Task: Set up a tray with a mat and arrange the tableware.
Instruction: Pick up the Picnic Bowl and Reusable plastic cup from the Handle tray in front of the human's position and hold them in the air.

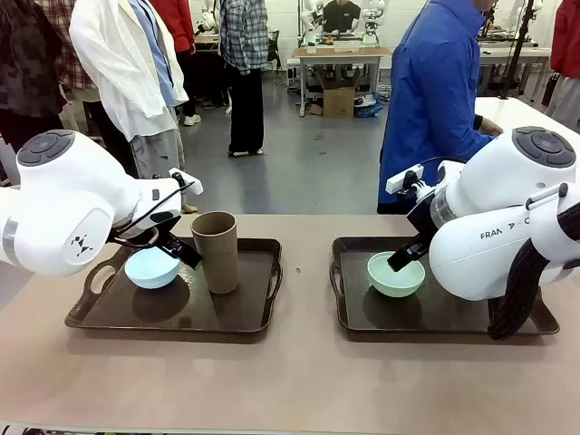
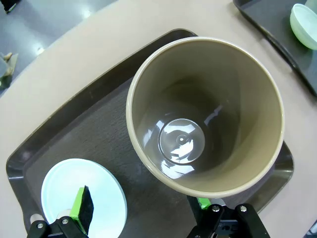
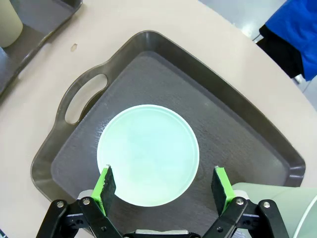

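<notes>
Beige tabletop (image 1: 299, 381), grey shop floor behind, person in blue (image 1: 435, 91) at the far edge. Left tray (image 1: 227, 310): light blue bowl (image 1: 151, 268) beside upright tan tumbler (image 1: 216, 251). Right tray (image 1: 453, 313): pale green bowl (image 1: 395, 274), pale green tumbler (image 3: 277, 208) near it. Left end effector (image 2: 142, 203) spread wide, empty. Right end effector (image 3: 162, 184) spread wide over the pale green bowl, gripping nothing.

trays (image 1: 181, 310) (image 1: 458, 310): 2 | bowls (image 1: 151, 268) (image 1: 395, 275): 2 (blue, green) | tumblers (image 1: 216, 252) (image 3: 273, 199): 2 (tan, green)
</notes>
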`<state>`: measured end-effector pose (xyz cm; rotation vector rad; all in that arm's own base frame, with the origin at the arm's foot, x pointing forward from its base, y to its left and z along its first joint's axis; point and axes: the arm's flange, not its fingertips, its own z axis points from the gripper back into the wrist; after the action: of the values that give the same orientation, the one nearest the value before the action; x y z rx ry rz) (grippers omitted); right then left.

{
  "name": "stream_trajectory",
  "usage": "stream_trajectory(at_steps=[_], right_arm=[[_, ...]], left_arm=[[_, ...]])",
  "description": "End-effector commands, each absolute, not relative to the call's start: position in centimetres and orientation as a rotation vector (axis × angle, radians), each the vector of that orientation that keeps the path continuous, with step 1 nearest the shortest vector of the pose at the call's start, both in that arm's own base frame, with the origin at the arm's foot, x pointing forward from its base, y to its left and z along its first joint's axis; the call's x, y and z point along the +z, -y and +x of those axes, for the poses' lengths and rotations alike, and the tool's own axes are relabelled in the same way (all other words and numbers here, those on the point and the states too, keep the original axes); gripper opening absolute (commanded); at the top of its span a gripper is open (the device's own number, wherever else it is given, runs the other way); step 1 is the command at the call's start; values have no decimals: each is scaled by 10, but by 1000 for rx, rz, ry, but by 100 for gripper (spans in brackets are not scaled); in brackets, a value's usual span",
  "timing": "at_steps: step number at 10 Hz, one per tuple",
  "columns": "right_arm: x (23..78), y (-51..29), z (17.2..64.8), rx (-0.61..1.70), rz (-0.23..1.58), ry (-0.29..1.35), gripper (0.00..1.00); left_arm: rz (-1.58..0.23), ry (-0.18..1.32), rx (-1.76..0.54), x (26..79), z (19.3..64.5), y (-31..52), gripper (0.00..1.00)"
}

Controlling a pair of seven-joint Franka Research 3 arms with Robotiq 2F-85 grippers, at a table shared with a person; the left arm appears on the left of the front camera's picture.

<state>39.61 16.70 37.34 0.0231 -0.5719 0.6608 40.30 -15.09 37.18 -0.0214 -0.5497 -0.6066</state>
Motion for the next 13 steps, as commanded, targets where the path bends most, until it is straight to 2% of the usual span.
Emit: stream_trajectory(at_steps=[1, 6, 7, 10, 11, 13], right_arm=[[373, -167, 396, 661, 23, 572, 100], [373, -167, 396, 661, 23, 572, 100], [382, -171, 392, 624, 26, 525, 100], [447, -173, 347, 546, 5, 416, 100], [474, -164, 325, 510, 24, 340, 100], [513, -130, 290, 454, -40, 366, 100]], left_arm=[[-21, 550, -606, 372, 403, 151, 100], [-21, 550, -607, 372, 403, 151, 100], [30, 534, -617, 385, 392, 148, 100], [118, 416, -526, 441, 352, 134, 100], [102, 373, -438, 467, 334, 132, 100], [31, 326, -392, 497, 321, 132, 100]])
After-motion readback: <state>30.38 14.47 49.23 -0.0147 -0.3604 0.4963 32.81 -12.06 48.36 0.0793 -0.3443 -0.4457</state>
